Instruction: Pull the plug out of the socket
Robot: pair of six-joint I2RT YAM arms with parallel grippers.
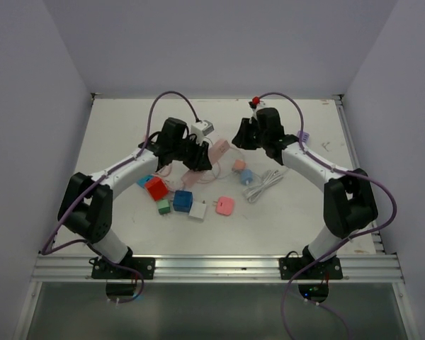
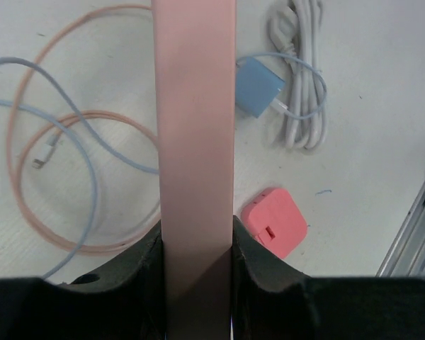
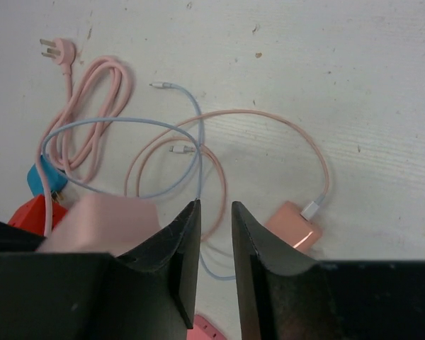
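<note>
My left gripper (image 2: 197,234) is shut on the socket, a long pale pink power strip (image 2: 195,106) that runs straight away from the jaws above the table. From above, the strip (image 1: 217,148) sticks out to the right of the left gripper (image 1: 198,157). My right gripper (image 3: 214,209) hangs just beside the strip's end (image 3: 99,223), its jaws almost together with a narrow slit and nothing in it. A peach plug block (image 3: 294,228) with a pink cable lies loose on the table below it. A white block (image 1: 202,129) sits by the strip; I cannot tell whether it is plugged in.
Loose chargers lie between the arms: red (image 1: 156,188), green (image 1: 163,206), blue (image 1: 182,201), white (image 1: 197,210), pink (image 1: 225,205) and light blue (image 2: 258,86). A coiled white cable (image 1: 263,185) lies right of them. Pink and blue cables loop over the table (image 3: 163,134). White walls stand on three sides.
</note>
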